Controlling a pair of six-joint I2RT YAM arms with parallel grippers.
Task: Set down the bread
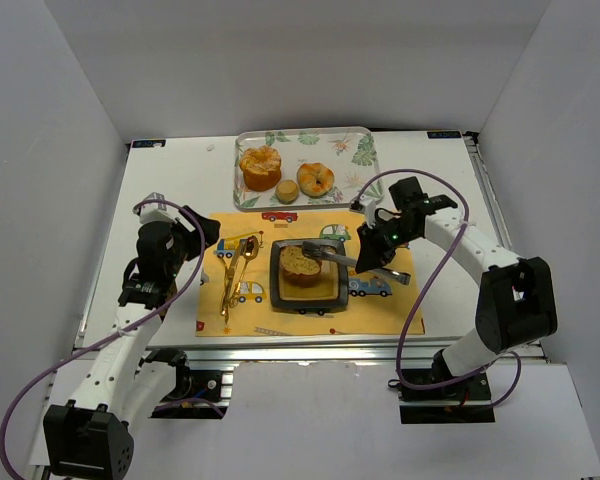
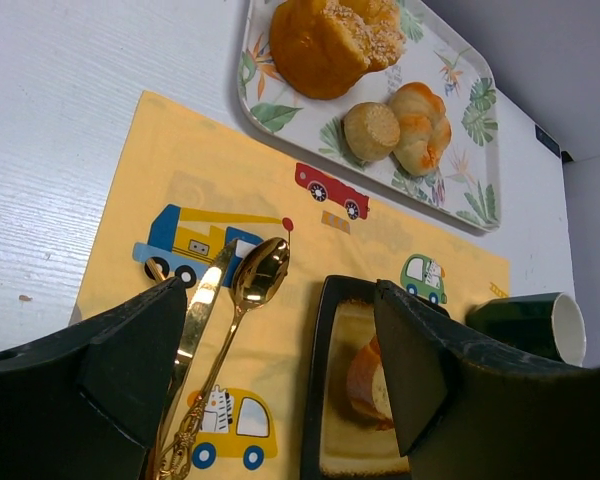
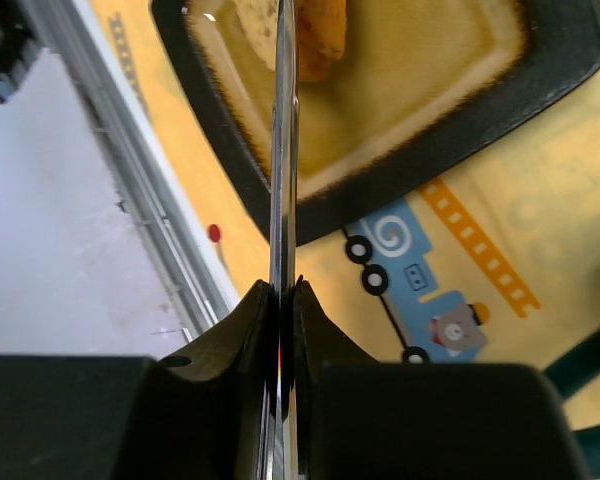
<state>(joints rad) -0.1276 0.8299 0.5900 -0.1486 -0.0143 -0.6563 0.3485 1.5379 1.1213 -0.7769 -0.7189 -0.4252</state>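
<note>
A slice of bread (image 1: 300, 265) lies on a dark square plate (image 1: 279, 285) in the middle of the yellow placemat (image 1: 380, 310). My right gripper (image 1: 376, 256) is shut on a thin silver utensil (image 1: 330, 254) whose tip reaches over the bread. In the right wrist view the utensil (image 3: 283, 150) shows edge-on between the closed fingers (image 3: 245, 330), above the plate (image 3: 430, 110) and the bread (image 3: 318, 30). My left gripper (image 1: 195, 228) is open and empty over the mat's left part. Its view shows the plate (image 2: 325, 400) and part of the bread (image 2: 365, 385).
A leaf-patterned tray (image 1: 360, 145) at the back holds a large bun (image 1: 261, 167) and two smaller rolls (image 1: 315, 179). Gold cutlery (image 1: 235, 270) lies left of the plate. A dark green cup (image 2: 535, 325) stands right of the plate.
</note>
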